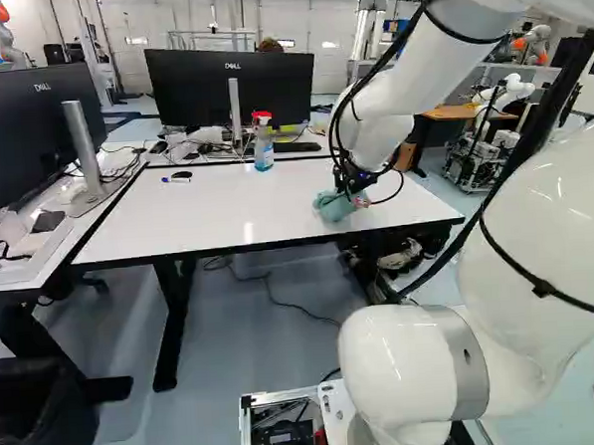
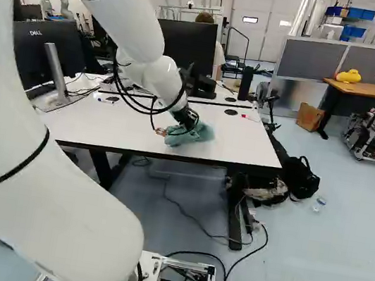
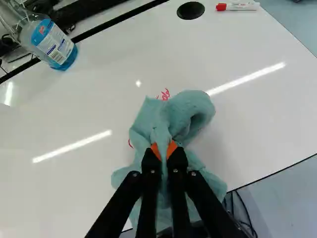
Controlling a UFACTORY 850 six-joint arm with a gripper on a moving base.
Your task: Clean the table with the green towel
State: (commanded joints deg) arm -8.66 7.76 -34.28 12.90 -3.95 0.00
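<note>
Wall (image 2: 266, 42), pale, is rising behind grey partitions (image 2: 311, 60); desk (image 2: 365, 90), one, wood-topped, is standing near them on blue-grey floor (image 2: 332, 220).

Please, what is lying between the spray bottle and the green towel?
In the wrist view, no object lies between the bottle and the towel: only white tabletop, with red marks beside the towel.

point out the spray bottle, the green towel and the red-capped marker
spray bottle (image 3: 55, 48): wrist view, on its label
green towel (image 3: 184, 106): wrist view, on its bunched fold
red-capped marker (image 3: 241, 7): wrist view, on its white barrel
</note>
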